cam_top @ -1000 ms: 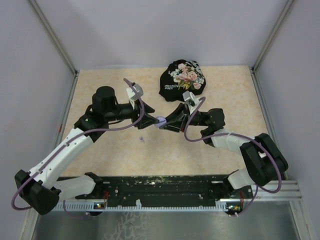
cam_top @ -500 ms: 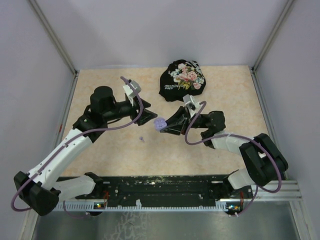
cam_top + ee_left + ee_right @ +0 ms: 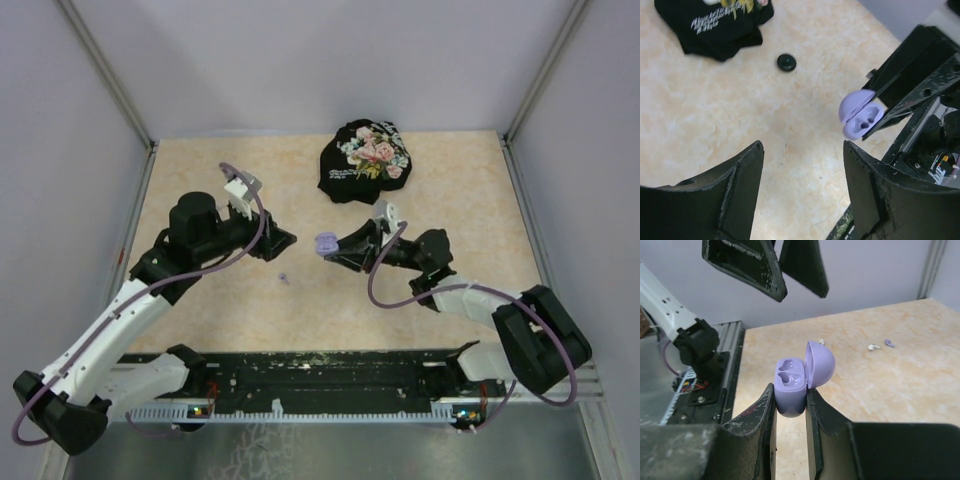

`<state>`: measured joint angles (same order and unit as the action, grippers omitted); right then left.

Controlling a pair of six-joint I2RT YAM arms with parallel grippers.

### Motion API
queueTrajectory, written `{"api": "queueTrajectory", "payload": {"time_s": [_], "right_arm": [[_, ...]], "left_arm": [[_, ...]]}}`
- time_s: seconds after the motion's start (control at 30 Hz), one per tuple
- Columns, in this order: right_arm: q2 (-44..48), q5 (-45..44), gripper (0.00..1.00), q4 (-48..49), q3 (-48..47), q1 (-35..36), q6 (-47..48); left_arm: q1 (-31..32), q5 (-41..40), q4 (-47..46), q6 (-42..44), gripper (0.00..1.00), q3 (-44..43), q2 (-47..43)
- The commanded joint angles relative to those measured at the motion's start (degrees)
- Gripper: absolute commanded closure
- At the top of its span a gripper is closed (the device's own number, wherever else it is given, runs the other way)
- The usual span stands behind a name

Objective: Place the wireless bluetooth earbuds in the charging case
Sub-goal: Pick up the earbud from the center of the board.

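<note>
Lavender charging case [image 3: 790,390], lid hinged up and both sockets showing, is pinched between the fingers of the right gripper [image 3: 338,247], clear of the table [image 3: 460,180]. The right arm reaches far and left, forearm low. The left gripper [image 3: 802,150] stands spread, holding nothing, just left of the case. One lavender earbud [image 3: 284,278] lies on the table below the left gripper.

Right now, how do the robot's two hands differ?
The left hand is open and empty; the right hand is shut on a lavender charging case, lid open. The left hand points rightward, the right hand leftward. Both are black, two-fingered and face each other over the table.
</note>
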<state>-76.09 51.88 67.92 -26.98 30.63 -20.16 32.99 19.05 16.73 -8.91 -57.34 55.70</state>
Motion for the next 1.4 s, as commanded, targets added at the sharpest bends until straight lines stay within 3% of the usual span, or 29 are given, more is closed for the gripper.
{"api": "queueTrajectory", "payload": {"time_s": [0.0, 0.17, 0.37, 0.57, 0.83, 1.37], "right_arm": [[4.38, -7.14, 1.00, -4.41, 2.00, 0.31, 9.53], [5.35, -10.25, 1.00, 0.11, 6.24, 0.30, 12.63], [1.48, -11.40, 1.00, 18.85, 13.43, 0.30, 15.84], [-3.60, -12.15, 1.00, 30.22, 16.43, 0.30, 16.99], [-5.75, -12.51, 1.00, 30.97, 16.50, 1.51, 18.41], [-8.76, -16.43, 1.00, 31.02, 18.54, 4.70, 20.94]], "left_arm": [[-0.21, -8.56, 6.90, -8.13, 0.30, 3.39, -1.87], [-0.21, -12.14, 10.14, -12.91, 0.31, 6.78, -2.70], [-0.19, -12.24, 10.31, -18.37, 0.31, 10.11, -0.92], [-0.12, -12.28, 10.22, -22.41, 0.31, 12.36, 2.90], [0.39, -14.09, 6.01, -24.83, 0.33, 15.48, 6.93], [4.80, -28.37, 5.72, -23.32, 0.35, 11.85, 20.91]]}}
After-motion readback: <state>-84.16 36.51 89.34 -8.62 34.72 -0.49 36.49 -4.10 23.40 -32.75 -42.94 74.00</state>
